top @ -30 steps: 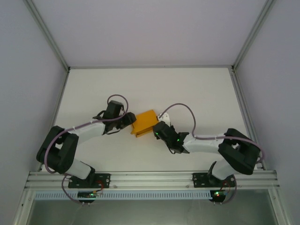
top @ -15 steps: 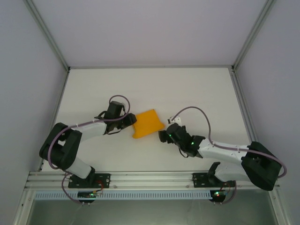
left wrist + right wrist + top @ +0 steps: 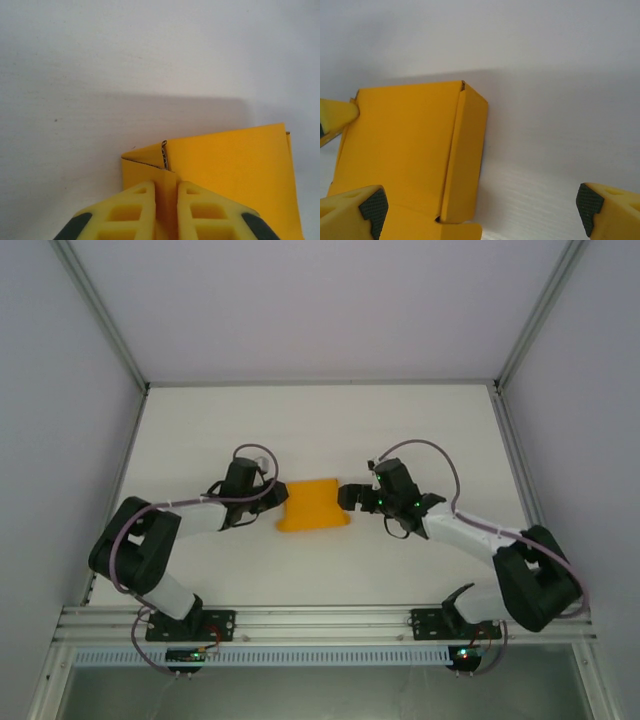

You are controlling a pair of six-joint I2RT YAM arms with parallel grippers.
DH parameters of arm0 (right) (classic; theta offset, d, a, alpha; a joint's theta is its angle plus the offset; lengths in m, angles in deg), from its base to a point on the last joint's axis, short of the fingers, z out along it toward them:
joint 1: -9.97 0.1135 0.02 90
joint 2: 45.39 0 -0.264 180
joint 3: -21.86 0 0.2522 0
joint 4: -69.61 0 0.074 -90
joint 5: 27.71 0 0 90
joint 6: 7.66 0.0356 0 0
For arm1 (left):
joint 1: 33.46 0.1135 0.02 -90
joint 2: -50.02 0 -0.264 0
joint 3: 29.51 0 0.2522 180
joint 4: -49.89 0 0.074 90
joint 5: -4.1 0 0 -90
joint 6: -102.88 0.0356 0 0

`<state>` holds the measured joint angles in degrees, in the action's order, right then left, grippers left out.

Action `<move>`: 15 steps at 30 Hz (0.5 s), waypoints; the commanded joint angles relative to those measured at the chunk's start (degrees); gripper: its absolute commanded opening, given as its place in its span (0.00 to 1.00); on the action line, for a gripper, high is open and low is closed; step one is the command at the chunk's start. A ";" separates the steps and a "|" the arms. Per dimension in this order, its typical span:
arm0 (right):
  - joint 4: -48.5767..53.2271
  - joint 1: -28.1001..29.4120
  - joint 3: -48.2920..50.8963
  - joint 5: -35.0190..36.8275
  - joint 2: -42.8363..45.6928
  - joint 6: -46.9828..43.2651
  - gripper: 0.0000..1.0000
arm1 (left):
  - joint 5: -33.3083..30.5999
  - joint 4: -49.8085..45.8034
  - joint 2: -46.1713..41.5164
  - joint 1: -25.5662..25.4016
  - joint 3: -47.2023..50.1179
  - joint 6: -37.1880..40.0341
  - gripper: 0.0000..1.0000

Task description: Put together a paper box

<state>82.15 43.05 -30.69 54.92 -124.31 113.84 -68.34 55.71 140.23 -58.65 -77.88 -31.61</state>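
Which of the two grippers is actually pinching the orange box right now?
The left gripper: its yellow fingers are closed on a thin flap of the paper box. The right gripper stands wide open, gripping nothing.

paper box (image 3: 312,506): plain orange-yellow | table (image 3: 330,430): white | claw fingers (image 3: 135,210): yellow | pads (image 3: 374,206): black

A white table (image 3: 300,430) is seen, matte and faintly textured (a soft grey shadow is cast across it in the wrist views). It is enclosed on three sides by pale walls (image 3: 50,410), which are joined by aluminium posts (image 3: 100,308). An aluminium rail (image 3: 320,620) is mounted along the near edge, with a perforated strip (image 3: 320,655) set below.
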 commanded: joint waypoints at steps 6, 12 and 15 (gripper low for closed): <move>1.06 -1.44 -7.60 -16.47 -11.14 3.75 0.99 | 4.98 7.34 5.81 5.20 6.93 -3.59 0.04; -5.30 -1.61 -9.16 -25.66 -16.53 9.10 0.88 | 8.23 13.14 7.94 6.86 8.82 -5.26 0.03; -10.19 -1.62 -9.46 -29.59 -18.82 11.31 0.83 | 9.70 16.52 9.24 7.58 9.69 -6.34 0.04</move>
<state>76.93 41.69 -38.62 31.94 -141.14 121.45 -57.32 76.60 145.80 -51.85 -70.97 -37.16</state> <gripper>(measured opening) 0.839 0.086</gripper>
